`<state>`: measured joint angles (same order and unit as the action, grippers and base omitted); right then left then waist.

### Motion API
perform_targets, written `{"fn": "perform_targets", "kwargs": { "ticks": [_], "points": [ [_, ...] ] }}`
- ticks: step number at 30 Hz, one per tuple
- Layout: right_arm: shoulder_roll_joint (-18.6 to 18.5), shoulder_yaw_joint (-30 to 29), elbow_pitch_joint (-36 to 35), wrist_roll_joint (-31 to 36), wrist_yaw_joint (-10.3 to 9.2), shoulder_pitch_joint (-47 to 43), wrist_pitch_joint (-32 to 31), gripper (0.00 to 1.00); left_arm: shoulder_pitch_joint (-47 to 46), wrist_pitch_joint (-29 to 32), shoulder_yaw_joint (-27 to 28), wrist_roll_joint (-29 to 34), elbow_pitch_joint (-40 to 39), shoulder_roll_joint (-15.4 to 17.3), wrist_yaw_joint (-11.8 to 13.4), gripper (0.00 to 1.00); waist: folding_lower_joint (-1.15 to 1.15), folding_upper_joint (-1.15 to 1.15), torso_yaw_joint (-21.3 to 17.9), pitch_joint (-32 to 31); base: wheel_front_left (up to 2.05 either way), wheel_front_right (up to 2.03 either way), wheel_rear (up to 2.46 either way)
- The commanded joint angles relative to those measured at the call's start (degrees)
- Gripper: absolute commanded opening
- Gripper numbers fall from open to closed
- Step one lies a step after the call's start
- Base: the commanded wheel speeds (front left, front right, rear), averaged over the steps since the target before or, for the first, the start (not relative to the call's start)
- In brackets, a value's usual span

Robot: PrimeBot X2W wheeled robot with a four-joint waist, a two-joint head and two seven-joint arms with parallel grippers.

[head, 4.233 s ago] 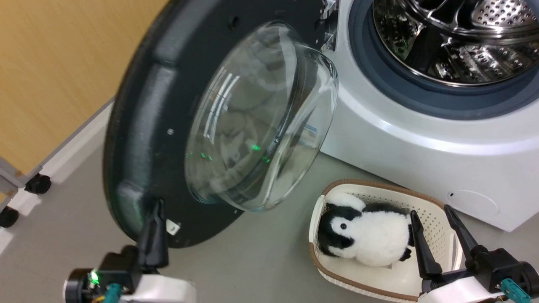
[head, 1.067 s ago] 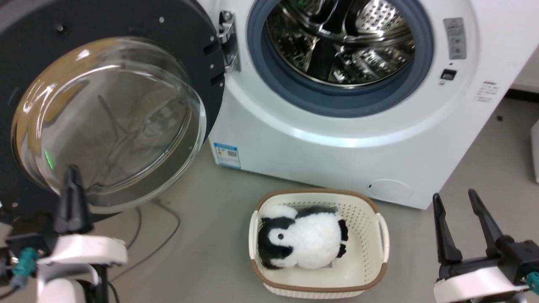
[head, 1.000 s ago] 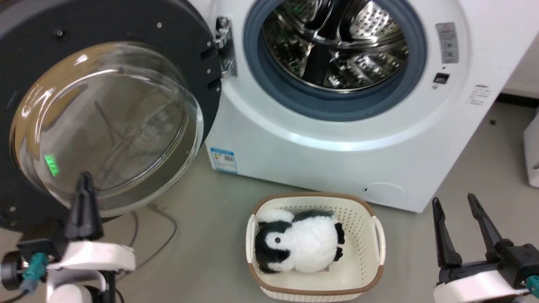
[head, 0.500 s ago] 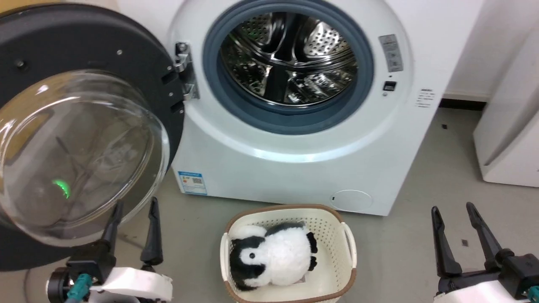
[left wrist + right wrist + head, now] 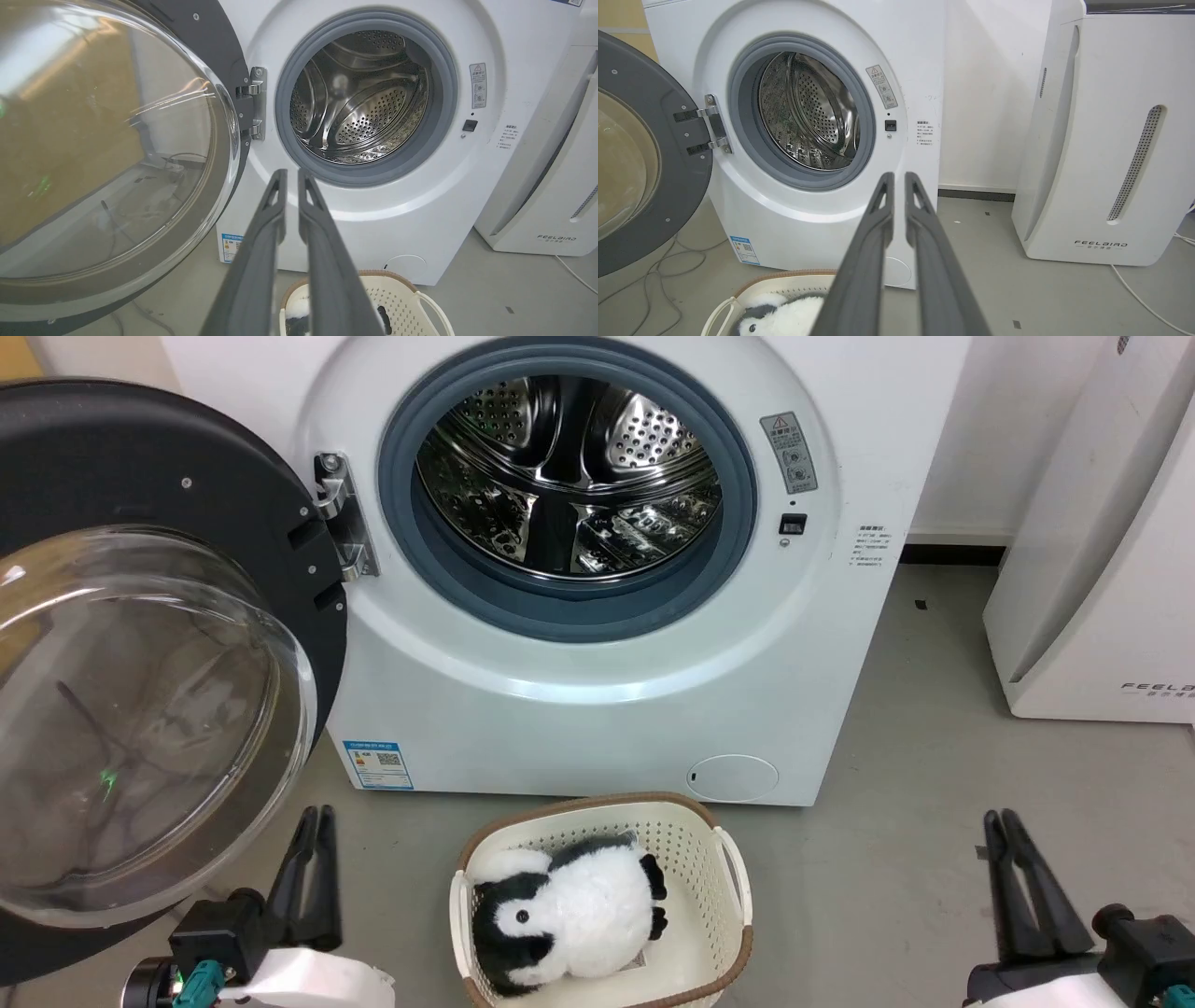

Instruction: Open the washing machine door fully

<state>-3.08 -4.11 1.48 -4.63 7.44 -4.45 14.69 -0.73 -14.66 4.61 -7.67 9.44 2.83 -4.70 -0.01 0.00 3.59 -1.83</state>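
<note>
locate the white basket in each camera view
Head view: basket bottom centre, on the floor before the washing machine.
Left wrist view: basket at the bottom edge, partly behind the left gripper.
Right wrist view: basket bottom left, partly behind the right gripper.
Shared landmark: the blue label low on the machine's front.

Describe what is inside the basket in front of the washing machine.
A black-and-white toy penguin lies inside the basket, filling most of it. Anything under the toy is hidden.
</note>
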Motion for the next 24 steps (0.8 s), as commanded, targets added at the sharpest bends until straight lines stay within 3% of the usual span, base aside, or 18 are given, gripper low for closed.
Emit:
{"fn": "perform_targets", "kwargs": {
  "ticks": [1, 24],
  "points": [
    [0.0, 0.03, -0.01, 0.03, 0.0, 0.03, -0.1, 0.0, 0.0, 0.09, -0.04, 0.05, -0.06, 0.0, 0.03, 0.0, 0.01, 0.0, -0.03, 0.01, 0.0, 0.0, 0.0],
    [0.04, 0.75, -0.27, 0.84, 0.01, 0.81, -2.68, 0.0, 0.13, 2.67, -0.85, 1.4, -1.72, 0.01, 0.85, 0.0, 0.01, 0.0, -0.66, 0.33, 0.0, 0.0, 0.0]
  ]
}}
